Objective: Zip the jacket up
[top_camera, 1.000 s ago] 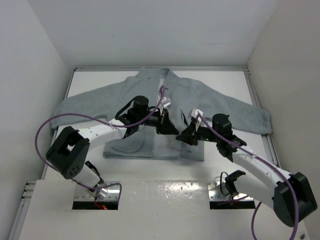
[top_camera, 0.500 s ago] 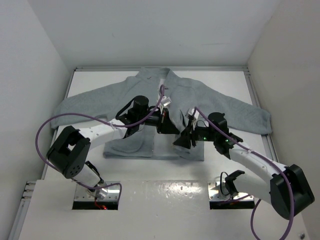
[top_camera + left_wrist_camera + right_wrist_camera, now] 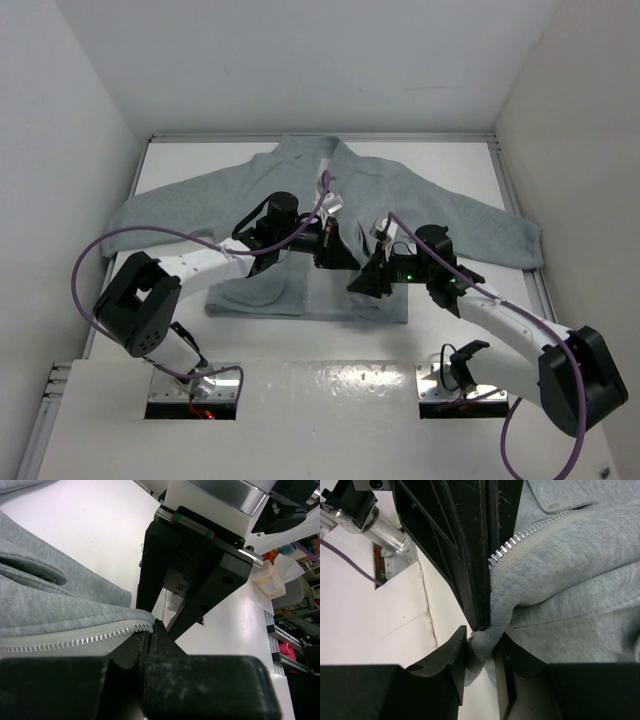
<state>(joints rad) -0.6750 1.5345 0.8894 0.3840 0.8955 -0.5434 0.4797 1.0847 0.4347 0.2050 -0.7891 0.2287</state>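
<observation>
**A:** Right wrist view, entry 1?

**B:** Right gripper (image 3: 481, 650): 2 fingers drawn in on a fold of the jacket (image 3: 570, 575), with grey fleece filling the gap between them. The zipper teeth (image 3: 520, 537) run up and away from that fold.

**A:** Entry 2, left wrist view?

**B:** Left gripper (image 3: 150, 630): closed, pinching the jacket's front edge just where the teeth end. The right gripper's black body stands directly beyond, its fingers meeting the same corner.

**A:** Entry 3, top view?

**B:** Jacket: 1, spread flat on the white table (image 3: 180, 165). Collar toward the far edge, 2 sleeves out to either side, front open. Both grippers meet over its lower front, near the middle, close to the hem.
</observation>
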